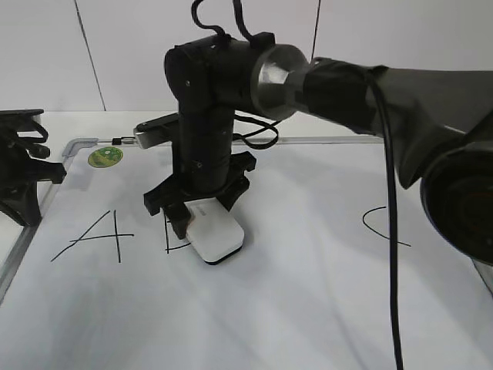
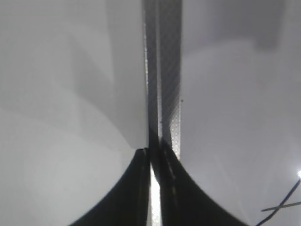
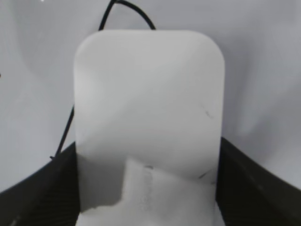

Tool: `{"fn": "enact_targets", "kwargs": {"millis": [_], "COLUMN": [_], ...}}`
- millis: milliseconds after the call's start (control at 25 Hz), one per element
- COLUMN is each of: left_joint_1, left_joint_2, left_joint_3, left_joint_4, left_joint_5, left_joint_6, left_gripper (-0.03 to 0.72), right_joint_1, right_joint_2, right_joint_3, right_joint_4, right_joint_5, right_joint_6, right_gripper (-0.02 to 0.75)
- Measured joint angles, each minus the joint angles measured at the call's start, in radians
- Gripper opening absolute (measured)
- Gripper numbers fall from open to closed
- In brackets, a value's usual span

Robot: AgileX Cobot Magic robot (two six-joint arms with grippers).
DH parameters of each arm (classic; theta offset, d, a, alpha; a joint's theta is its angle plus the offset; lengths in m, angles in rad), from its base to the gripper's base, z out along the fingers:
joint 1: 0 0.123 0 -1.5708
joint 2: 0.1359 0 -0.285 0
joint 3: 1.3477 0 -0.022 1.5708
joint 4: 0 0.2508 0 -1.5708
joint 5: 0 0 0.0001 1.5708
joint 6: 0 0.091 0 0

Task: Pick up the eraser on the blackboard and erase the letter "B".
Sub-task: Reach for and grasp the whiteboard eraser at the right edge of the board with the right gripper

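**Eraser on the "B"**

While the right pincer (image 1: 202, 218) is clamping the eraser (image 1: 216, 234) between both fingers, we are noting the block lying flat on the blackboard (image 1: 308, 293), covering most of the letter "B" (image 1: 172, 240), between the "A" (image 1: 96, 237) and the "C" (image 1: 379, 225). We are observing the left pincer (image 2: 155, 155) sitting near the board frame's left edge, fingers nearly together, gripping nothing.

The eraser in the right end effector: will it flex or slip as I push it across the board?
The eraser looks like a rigid block, so probably no flex. Its smooth sides could slip. It sits flat on the blackboard, so tipping seems unlikely.
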Motion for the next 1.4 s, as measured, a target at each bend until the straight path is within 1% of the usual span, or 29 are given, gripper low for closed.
{"fn": "enact_targets", "kwargs": {"millis": [1400], "left_joint_1": [0.000], "left_joint_2": [0.000], "left_joint_3": [0.000], "left_joint_4": [0.000], "left_joint_5": [0.001], "left_joint_6": [0.000], "left_gripper": [0.019], "right_joint_1": [0.000], "right_joint_2": [-0.050], "right_joint_3": [-0.004], "right_joint_4": [-0.013], "right_joint_5": [-0.002], "right_joint_6": [-0.007], "right_gripper": [0.618]}}
